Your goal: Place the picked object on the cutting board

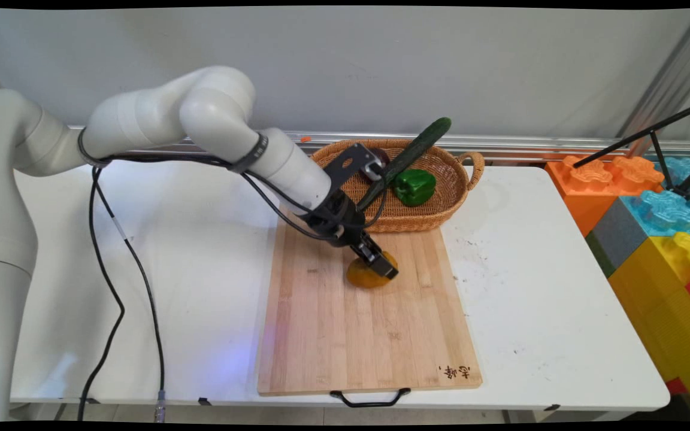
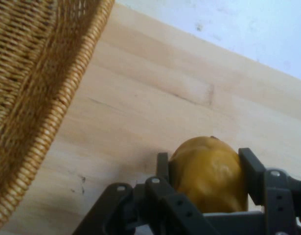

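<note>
At the near edge of the white tabletop (image 1: 530,287) lies a bamboo cutting board (image 1: 333,335) with a black handle (image 1: 370,397) at its near end; its near half is bare. Farther up the board, the end effector (image 1: 379,266) pinches a yellow-orange fruit, perhaps a mango (image 1: 364,276), which rests on the wood. In the hand view the two fingers (image 2: 252,169) sit on either side of the fruit (image 2: 209,171), which fills the gap between them. The grip looks centred across the rounded body; on so smooth and curved a skin it would do best kept square and firm, since a grip off the middle could let the fruit slip.

Just beyond the board's far end stands a wicker basket (image 1: 441,209), its rim near the hand. Inside are a green bell pepper (image 1: 414,185), a long cucumber (image 1: 414,152) leaning over the far rim, and a dark round thing (image 1: 375,163), half hidden. To the right, off the tabletop, stand big coloured blocks (image 1: 656,221).
</note>
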You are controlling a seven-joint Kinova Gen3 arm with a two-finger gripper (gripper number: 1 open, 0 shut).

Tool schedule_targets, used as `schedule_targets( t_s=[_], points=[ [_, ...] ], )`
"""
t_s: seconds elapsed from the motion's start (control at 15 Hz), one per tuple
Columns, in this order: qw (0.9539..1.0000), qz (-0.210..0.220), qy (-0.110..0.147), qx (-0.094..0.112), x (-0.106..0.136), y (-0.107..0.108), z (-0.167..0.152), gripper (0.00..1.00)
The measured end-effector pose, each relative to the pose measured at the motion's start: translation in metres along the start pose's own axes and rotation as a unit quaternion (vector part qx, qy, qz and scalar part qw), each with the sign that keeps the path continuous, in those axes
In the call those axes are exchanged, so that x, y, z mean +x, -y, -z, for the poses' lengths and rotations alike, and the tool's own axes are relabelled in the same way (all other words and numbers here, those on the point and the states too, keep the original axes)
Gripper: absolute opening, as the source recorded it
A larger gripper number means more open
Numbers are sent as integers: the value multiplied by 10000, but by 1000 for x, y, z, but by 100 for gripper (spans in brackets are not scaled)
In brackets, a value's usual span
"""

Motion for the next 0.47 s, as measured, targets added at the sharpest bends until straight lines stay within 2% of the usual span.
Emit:
schedule_targets(
  t_s=[0.13,0.2,0.47],
  points=[
    [10000,-58,37,9,-1,-2,-6,0],
    [9999,-101,49,9,-1,-3,-8,100],
    [9997,-216,71,-6,3,-8,-8,100]
  ],
)
